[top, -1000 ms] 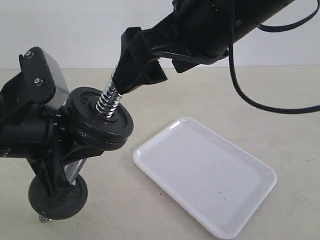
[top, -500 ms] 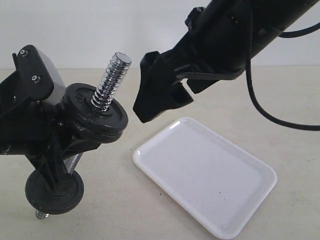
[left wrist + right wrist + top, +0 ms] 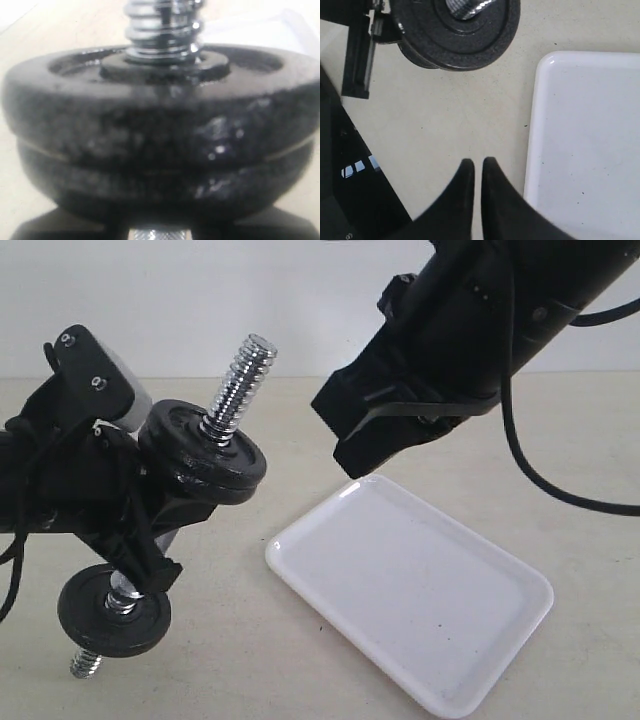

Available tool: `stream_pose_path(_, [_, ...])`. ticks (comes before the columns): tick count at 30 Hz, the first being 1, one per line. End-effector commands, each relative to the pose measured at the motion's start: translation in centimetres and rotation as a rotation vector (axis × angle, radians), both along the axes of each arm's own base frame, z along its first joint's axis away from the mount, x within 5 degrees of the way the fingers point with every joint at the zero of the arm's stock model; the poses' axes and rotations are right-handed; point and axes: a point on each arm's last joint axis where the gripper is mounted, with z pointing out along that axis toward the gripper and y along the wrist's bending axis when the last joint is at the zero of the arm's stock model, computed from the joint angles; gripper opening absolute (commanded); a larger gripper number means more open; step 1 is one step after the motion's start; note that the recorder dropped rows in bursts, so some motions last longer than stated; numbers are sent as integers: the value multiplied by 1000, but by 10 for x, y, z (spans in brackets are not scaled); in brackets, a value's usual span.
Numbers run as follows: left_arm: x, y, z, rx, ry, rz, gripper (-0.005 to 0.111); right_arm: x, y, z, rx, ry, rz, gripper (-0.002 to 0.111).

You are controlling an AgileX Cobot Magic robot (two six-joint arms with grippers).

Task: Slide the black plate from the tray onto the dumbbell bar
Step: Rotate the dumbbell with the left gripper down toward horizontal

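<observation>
Plate [image 3: 200, 445]: on tilted bar [image 3: 238, 385], seated on second disc [image 3: 160, 185]; threaded end bare above.
Left gripper [image 3: 148, 545]: clamped on bar, between stacked pair and lower disc [image 3: 113, 610].
Right gripper [image 3: 477, 167]: jaws together, above tray [image 3: 420, 590] corner; open gap to bar end.
Tray: flat on beige table [image 3: 300, 420]; white wall [image 3: 160, 290] behind.

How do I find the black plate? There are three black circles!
Left of the white tray, a chrome bar leans upward. One disc sits alone low down; two are stacked higher up. The black plate is the top of that stack, beside the bare threads.
</observation>
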Motion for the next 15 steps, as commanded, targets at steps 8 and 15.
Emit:
stream_pose_path(8, [23,6,0,25,-80,158,4,-4,-3,2,-14,23,2,0])
stream_pose_path(15, [28,6,-6,41,-77,189,4,-6,-4,1,-26,45,4,0])
